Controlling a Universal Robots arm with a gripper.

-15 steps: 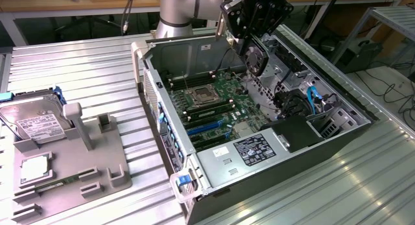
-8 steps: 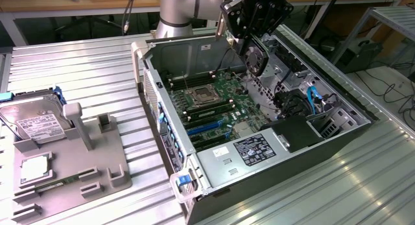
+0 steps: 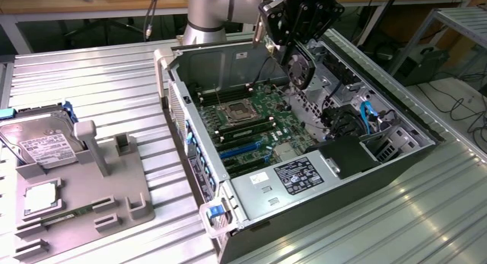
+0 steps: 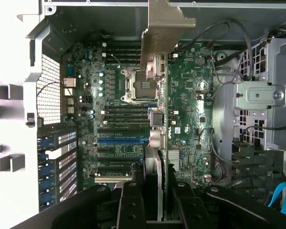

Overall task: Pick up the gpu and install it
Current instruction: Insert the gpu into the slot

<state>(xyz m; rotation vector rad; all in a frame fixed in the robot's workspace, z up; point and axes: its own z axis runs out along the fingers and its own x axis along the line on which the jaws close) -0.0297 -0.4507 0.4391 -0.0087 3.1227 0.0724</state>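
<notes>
Hanging above the open computer case (image 3: 205, 64) in the upper centre of the exterior view, the gpu (image 3: 301, 73) is a flat dark card with a round black fan on its face. It is clear of the green motherboard (image 3: 259, 124) below it.

The black gripper (image 3: 293, 53) is closed on the card's upper part, with a finger pressed to each face. In the wrist view the gripper (image 4: 157, 186) looks down the card's edge. The gpu (image 4: 157, 138) appears there as a narrow grey strip, and its bent, dull silver bracket (image 4: 164, 28) is at the end farthest from the fingers (image 4: 131, 200). It hangs above the motherboard (image 4: 195, 95), across the square metal processor socket (image 4: 138, 86) and near the long blue expansion slot (image 4: 121, 140).

The case is a grey sheet-metal box lying on its side, with perforated walls. A silver power supply with a dark label (image 3: 297, 175) sits at its near end, and a blue cable (image 3: 365, 113) sits toward the exterior view's right.

At the lower left, a matt grey plastic fixture (image 3: 122, 190) holds a silver hard drive (image 3: 42, 141) with a white label, a square silver chip (image 3: 42, 197) and a thin green memory stick (image 3: 68, 214).

Everything rests on a table of ribbed, shiny aluminium profiles (image 3: 91, 81). Beyond it are wooden desks, and loose black cables lie on the floor at the right.
</notes>
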